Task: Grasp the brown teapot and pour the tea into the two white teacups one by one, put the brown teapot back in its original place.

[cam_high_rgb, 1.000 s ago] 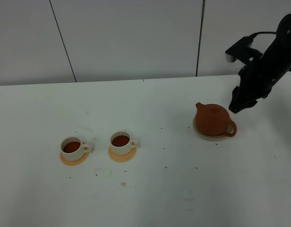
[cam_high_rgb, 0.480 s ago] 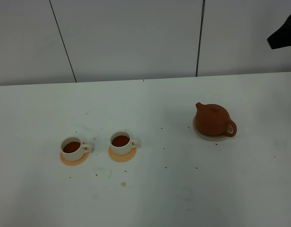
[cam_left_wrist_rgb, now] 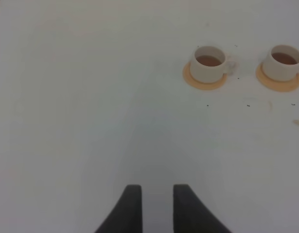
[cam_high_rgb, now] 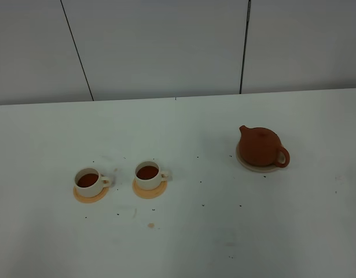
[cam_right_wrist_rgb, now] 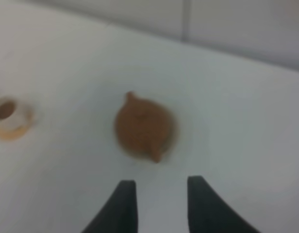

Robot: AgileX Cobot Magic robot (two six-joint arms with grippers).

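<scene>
The brown teapot point(cam_high_rgb: 260, 146) sits upright on its pale beige disc point(cam_high_rgb: 242, 161) at the right of the table, lid on. The two white teacups point(cam_high_rgb: 91, 187) point(cam_high_rgb: 150, 180) stand at the left, each holding dark tea point(cam_high_rgb: 147, 172). No arm shows in the exterior high view. The right wrist view is blurred. There my right gripper point(cam_right_wrist_rgb: 160, 182) stands open and empty, well back from the teapot point(cam_right_wrist_rgb: 144, 127). My left gripper point(cam_left_wrist_rgb: 157, 188) is open with nothing between its fingers, far from the teacups point(cam_left_wrist_rgb: 207, 68) point(cam_left_wrist_rgb: 283, 68).
Each cup rests on a small orange coaster point(cam_high_rgb: 90, 198) point(cam_high_rgb: 149, 191). Dark specks and a small brown stain point(cam_high_rgb: 150, 225) dot the white tabletop. A pale panelled wall runs behind the table's far edge.
The right arm, which was beside the teapot's handle a second ago, has drawn back up and to the right and left the exterior high view. Teapot and cups have not moved.
</scene>
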